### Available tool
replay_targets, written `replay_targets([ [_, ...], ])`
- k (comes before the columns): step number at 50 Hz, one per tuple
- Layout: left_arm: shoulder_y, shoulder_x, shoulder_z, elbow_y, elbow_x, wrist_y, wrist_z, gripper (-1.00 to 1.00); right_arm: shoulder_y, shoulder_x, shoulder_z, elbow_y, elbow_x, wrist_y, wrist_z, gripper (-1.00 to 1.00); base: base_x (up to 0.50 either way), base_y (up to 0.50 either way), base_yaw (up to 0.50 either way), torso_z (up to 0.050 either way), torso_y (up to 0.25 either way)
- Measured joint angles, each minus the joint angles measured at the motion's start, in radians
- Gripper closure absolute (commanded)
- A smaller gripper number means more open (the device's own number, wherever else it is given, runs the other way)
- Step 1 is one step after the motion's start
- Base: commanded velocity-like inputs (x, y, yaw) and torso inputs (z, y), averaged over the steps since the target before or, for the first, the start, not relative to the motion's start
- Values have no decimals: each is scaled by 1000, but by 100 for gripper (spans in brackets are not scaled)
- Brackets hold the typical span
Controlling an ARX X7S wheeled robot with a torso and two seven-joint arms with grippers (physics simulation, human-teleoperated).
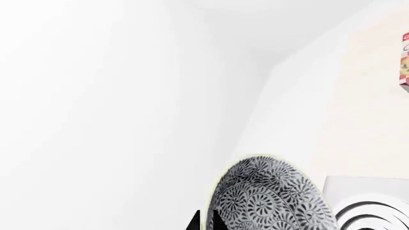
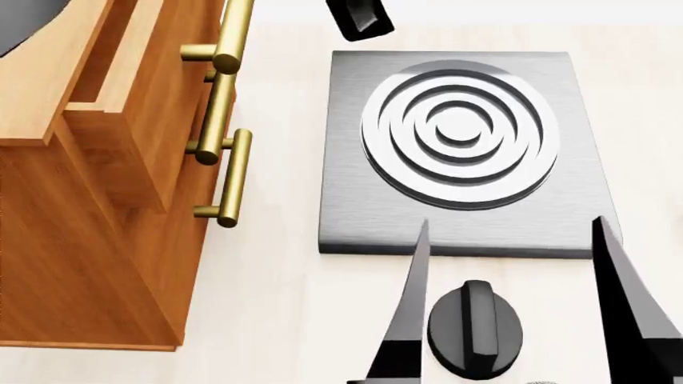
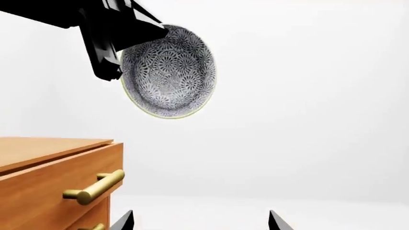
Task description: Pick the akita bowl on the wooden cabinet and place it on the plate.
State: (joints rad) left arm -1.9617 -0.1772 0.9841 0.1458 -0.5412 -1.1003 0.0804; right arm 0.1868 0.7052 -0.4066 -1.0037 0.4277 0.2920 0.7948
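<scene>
Speckled grey-black on white, the akita bowl (image 3: 168, 72) hangs in the air above and beyond the wooden cabinet (image 3: 51, 179), tipped on edge, pinched at its rim by your left tool (image 3: 112, 45), whose black arm reaches in from high on that side. Your right tool (image 2: 513, 280) stretches forward low over the pale surface (image 2: 288, 304), its two dark fingers (image 2: 411, 308) spread wide with nothing between them, above the black knob (image 2: 475, 328) of the grey burner (image 2: 459, 152). You have no plate in view
</scene>
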Motion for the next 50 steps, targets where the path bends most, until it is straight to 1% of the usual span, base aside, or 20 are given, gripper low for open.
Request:
replay_targets([
  [18, 38, -22, 4, 33, -11, -9, -16, 100, 111, 12, -16, -22, 54, 79, 22, -100, 0, 0, 0, 0, 1],
  [50, 76, -61, -6, 78, -30, -4, -27, 100, 223, 29, -30, 13, 118, 116, 30, -100, 0, 0, 0, 0, 1],
])
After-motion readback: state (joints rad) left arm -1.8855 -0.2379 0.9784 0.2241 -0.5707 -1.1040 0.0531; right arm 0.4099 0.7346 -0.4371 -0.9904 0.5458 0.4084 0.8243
